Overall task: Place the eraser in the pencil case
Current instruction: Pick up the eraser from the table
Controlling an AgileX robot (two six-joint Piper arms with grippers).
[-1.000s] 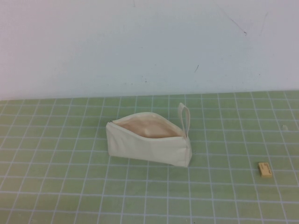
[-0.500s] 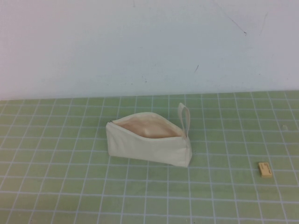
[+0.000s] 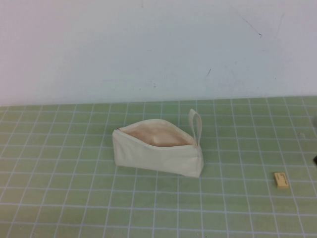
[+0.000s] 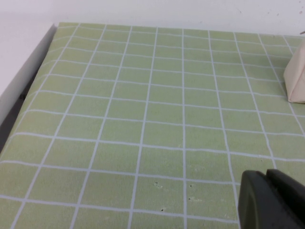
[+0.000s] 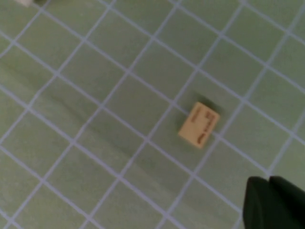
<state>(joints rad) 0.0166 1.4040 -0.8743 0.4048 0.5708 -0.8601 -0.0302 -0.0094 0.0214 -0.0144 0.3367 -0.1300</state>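
Note:
The pencil case [image 3: 157, 148], a cream-white zip pouch, lies unzipped in the middle of the green grid mat with its peach lining showing and its loop strap [image 3: 195, 126] at the right end. Its corner shows in the left wrist view [image 4: 296, 81]. The eraser [image 3: 281, 179], a tiny tan block, lies far to the pouch's right; in the right wrist view [image 5: 199, 124] it has red print on top. My right gripper [image 5: 268, 179] is shut and empty above the mat, apart from the eraser. My left gripper [image 4: 267, 174] is shut and empty, well left of the pouch.
The mat's left edge [image 4: 33, 64] drops to a white table border. A white wall [image 3: 158, 49] rises behind the mat. A small pale speck [image 3: 302, 135] lies on the mat behind the eraser. A dark sliver of the right arm [image 3: 315, 159] shows at the high view's right edge.
A dark sliver of the right arm has come into the high view at the right edge, near the eraser. Pouch and eraser have not moved.

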